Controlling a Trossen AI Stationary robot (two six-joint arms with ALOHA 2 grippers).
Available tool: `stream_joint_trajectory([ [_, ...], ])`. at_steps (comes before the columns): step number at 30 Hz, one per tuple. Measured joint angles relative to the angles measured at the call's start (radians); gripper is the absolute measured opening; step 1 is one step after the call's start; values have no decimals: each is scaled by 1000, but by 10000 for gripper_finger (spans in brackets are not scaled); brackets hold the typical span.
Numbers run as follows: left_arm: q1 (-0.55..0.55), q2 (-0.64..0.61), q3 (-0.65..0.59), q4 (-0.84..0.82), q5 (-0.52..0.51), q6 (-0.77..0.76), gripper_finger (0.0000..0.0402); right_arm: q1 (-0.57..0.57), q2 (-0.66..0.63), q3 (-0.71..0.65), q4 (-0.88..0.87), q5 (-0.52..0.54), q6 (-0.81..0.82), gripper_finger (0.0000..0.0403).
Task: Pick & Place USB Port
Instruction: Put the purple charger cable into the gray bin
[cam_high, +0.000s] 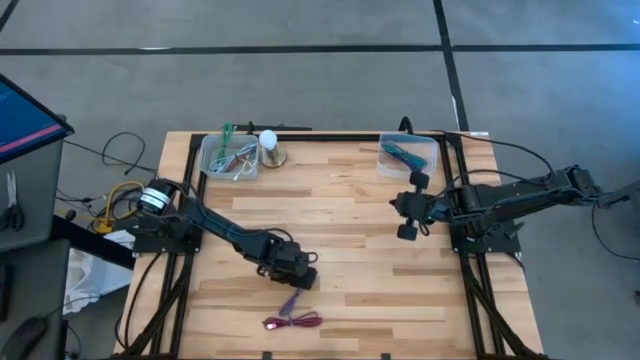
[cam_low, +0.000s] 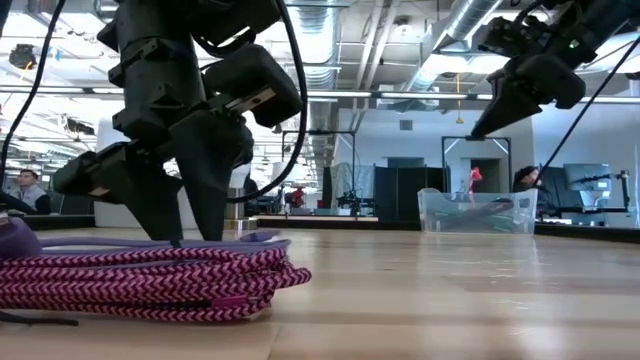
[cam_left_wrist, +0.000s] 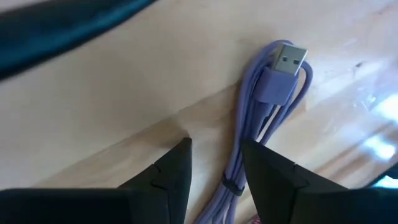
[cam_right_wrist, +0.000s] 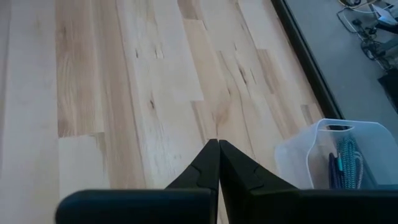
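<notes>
Wooden table (cam_high: 350, 250): lengthwise purple cable (cam_left_wrist: 264, 118)

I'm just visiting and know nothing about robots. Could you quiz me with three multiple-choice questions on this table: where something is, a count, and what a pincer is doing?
1. Where does the purple cable lie?
A. near table edge
B. in a bin
C. on the floor

2. How many clear bins stand at the far edge?
A. one
B. two
C. four

3. How is the right pincer?
A. shut, empty
B. wide open
C. holding a cable

Answers: 1 A, it lies on bare wood below the left pincer. 2 B, one towards each corner. 3 A, its fingertips meet.
</notes>
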Motion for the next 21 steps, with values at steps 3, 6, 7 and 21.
stream_joint_trajectory([
  [3, -2, 3, -1, 48, 16, 0, 142, 0, 0, 0, 0, 5, 0, 0],
  [6, -3, 3, -1, 78, 38, 19, 142, 0, 0, 0, 2, 5, 0, 0],
  [7, -3, 3, -1, 80, 42, 39, 142, 0, 0, 0, 1, 5, 0, 0],
  [21, 27, 0, 1, 116, 32, 215, 142, 0, 0, 0, 0, 5, 0, 0],
])
